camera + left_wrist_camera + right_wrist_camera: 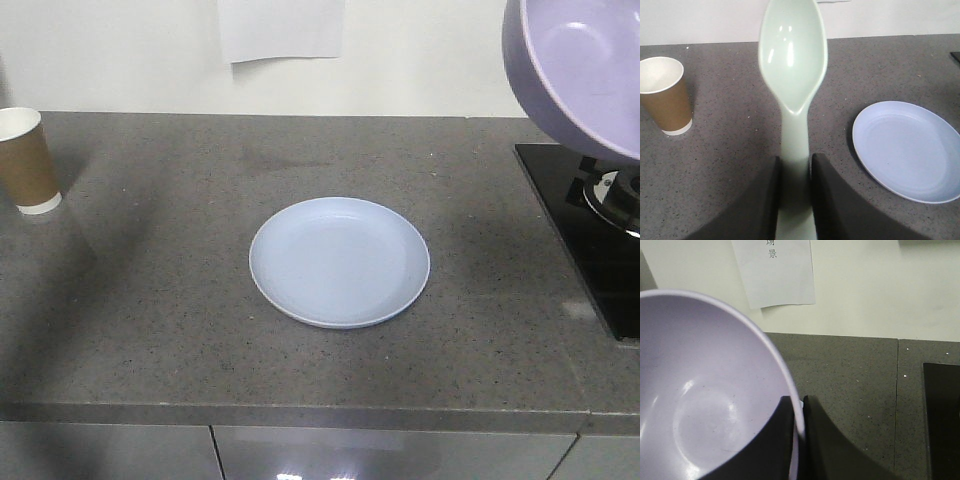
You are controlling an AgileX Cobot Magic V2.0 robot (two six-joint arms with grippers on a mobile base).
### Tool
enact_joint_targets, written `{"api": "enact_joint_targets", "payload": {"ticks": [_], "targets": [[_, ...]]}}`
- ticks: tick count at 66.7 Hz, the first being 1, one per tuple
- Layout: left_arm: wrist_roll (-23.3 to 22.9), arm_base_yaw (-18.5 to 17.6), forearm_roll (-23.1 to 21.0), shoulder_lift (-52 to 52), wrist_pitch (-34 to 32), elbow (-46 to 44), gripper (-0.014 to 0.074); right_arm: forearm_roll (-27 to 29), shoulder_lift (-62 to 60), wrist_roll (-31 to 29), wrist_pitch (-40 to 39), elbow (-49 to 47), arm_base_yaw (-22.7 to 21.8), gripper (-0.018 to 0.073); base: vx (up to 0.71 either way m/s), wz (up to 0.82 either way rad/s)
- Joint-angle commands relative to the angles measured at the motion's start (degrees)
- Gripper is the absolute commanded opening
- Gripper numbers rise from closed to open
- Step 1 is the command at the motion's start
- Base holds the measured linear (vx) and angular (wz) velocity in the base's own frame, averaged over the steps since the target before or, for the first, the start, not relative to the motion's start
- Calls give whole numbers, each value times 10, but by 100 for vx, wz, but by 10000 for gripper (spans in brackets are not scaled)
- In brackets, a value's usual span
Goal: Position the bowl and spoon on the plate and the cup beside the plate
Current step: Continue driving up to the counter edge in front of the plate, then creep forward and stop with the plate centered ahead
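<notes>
The pale blue plate lies empty in the middle of the grey counter, also at the right of the left wrist view as the plate. My left gripper is shut on the handle of the mint-green spoon, held above the counter with its head pointing away. The lavender bowl hangs tilted in the air at the upper right; my right gripper is shut on its rim, one finger inside the bowl. The brown paper cup stands upright at the far left, seen too as the cup.
A black stove top with a metal burner lies at the counter's right end. A white paper sheet hangs on the wall behind. The counter's front edge runs above grey cabinet doors.
</notes>
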Motion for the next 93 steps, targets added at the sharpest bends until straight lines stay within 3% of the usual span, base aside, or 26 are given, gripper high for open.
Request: {"api": "enact_joint_targets", "payload": {"ticks": [1,93], "targets": [[0,0,-12,-5,-35,-15,-6,10,-4,-3,-39,-16,-1,-10,4,0],[0,0,-12,-5,-35,-15,-6,10,-4,-3,-39,-16,-1,-10,4,0]]}}
